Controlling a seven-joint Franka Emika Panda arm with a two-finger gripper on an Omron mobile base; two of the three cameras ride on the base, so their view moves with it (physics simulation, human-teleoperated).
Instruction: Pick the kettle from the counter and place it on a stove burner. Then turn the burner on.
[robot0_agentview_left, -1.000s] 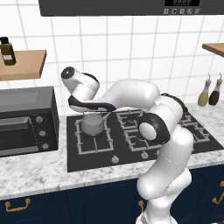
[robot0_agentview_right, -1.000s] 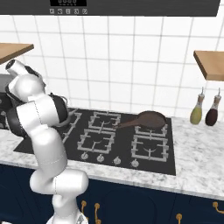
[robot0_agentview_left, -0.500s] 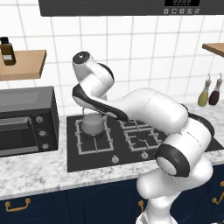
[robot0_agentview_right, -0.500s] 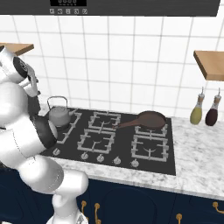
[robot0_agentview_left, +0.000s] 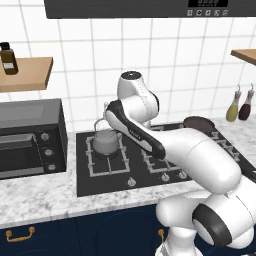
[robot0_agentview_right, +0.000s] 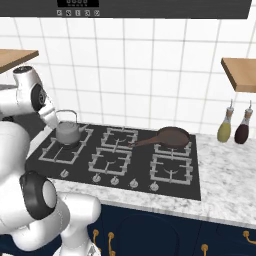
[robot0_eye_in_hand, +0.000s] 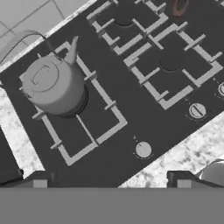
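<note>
The small grey kettle (robot0_agentview_left: 105, 142) (robot0_agentview_right: 67, 133) stands upright on the wide square grate of the left stove burner (robot0_agentview_left: 108, 159) (robot0_agentview_right: 61, 150), free of any grip. From above, the kettle (robot0_eye_in_hand: 54, 85) sits on the far part of that burner (robot0_eye_in_hand: 89, 127), spout toward the cooktop's middle. My gripper (robot0_eye_in_hand: 110, 180) is open and holds nothing. It hovers above the cooktop's front edge, apart from the kettle. A round knob (robot0_eye_in_hand: 143, 149) lies just ahead of the fingertips (robot0_eye_in_hand: 40, 179), and the speckled counter (robot0_eye_in_hand: 183, 158) runs below it.
A brown frying pan (robot0_agentview_left: 198, 123) (robot0_agentview_right: 173, 135) rests on the back right burner. A black toaster oven (robot0_agentview_left: 27, 137) stands left of the cooktop. Two bottles (robot0_agentview_right: 225, 127) stand at the right wall. A row of knobs (robot0_agentview_left: 131, 182) (robot0_agentview_right: 64, 173) lines the front.
My arm has swung up and away from over the kettle, its upper links now rising in front of it. The kettle has stayed on the left burner.
</note>
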